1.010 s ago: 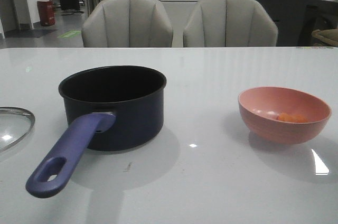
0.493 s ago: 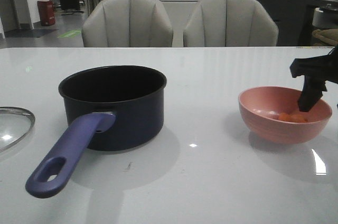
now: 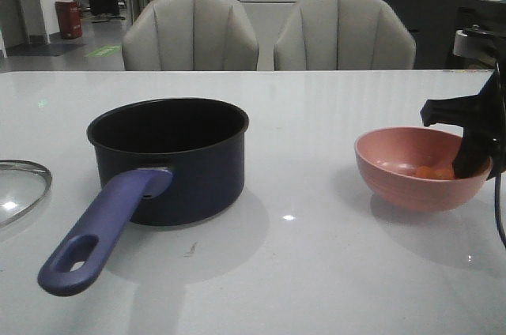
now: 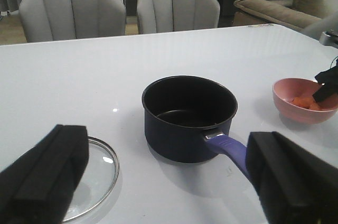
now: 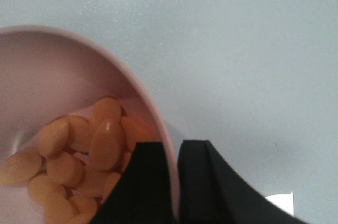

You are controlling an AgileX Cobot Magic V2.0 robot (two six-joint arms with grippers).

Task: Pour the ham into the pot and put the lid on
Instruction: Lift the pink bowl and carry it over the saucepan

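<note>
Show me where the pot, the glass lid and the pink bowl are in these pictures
pot (image 3: 194,173), front view, on its dark navy outer wall.
lid (image 4: 97,174), left wrist view, on the clear glass near its steel rim.
pink bowl (image 3: 395,181), front view, on its outer wall.

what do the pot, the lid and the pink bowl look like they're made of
Pot: likely metal with a dark navy coating and a matte black, probably non-stick interior; the purple-blue handle looks like plastic.
Lid: clear glass, since the table shows through, with a shiny steel-looking rim.
Pink bowl: smooth, matte, thin rim; plastic or melamine probably, ceramic not excluded.
</note>
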